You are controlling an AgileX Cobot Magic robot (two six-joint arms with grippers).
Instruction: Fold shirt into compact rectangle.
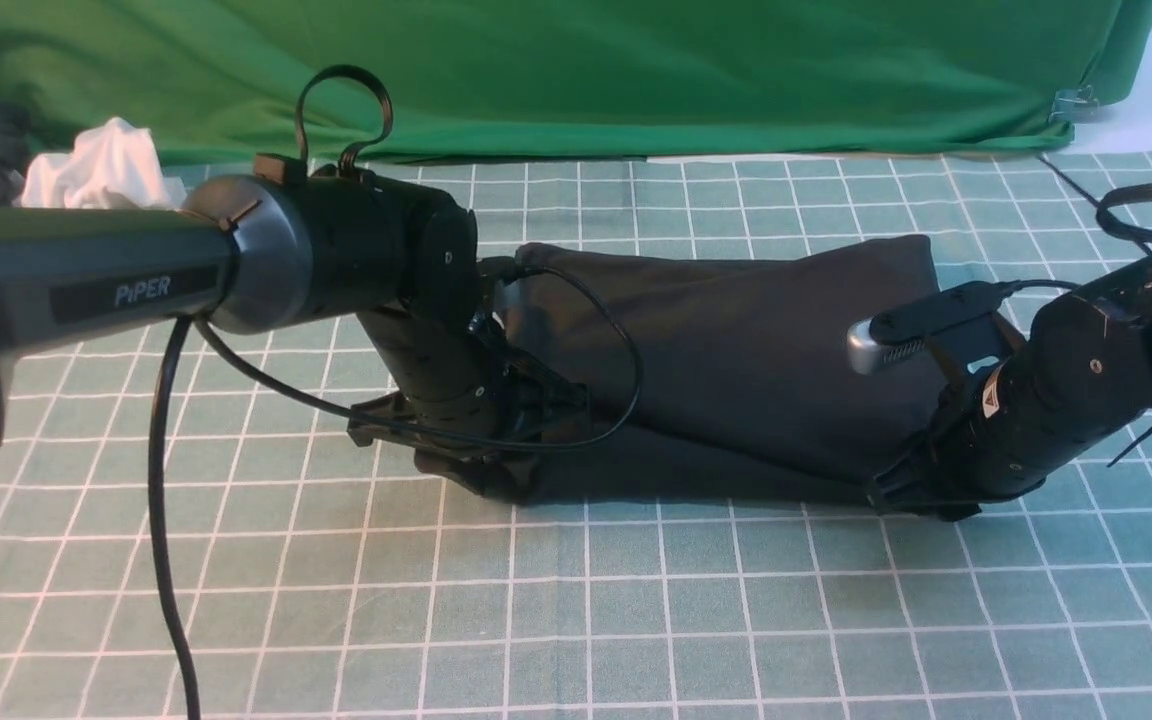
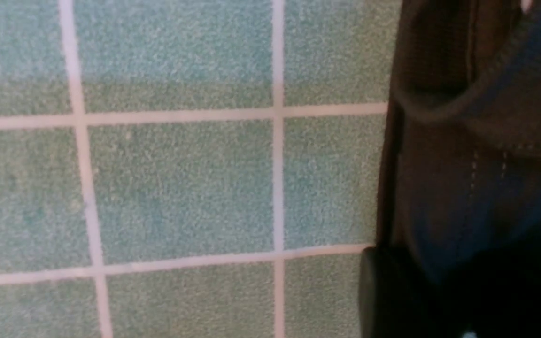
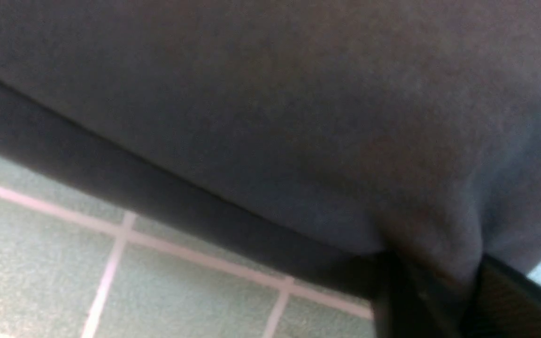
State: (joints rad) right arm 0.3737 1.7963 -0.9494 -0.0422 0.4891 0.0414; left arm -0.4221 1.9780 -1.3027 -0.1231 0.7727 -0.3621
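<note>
The right claw (image 3: 432, 286) pinches a bunched tuck of the shirt (image 1: 736, 350); the left claw (image 1: 496, 470) closes on its near-left corner. The shirt lies mid-tabletop, partly folded. Judged step: grasping to drag the shirt toward the front edge, which requires an even pull. Surface: the green checked tabletop (image 1: 636, 620); green cloth (image 1: 586, 70) behind.

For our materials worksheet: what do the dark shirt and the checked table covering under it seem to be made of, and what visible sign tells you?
Shirt: soft matte knit, probably cotton jersey; it drapes and bunches, with a stitched hem in the left wrist view. Table covering: looks like napped woven cloth or felt; fuzzy grain, with no shine.
</note>
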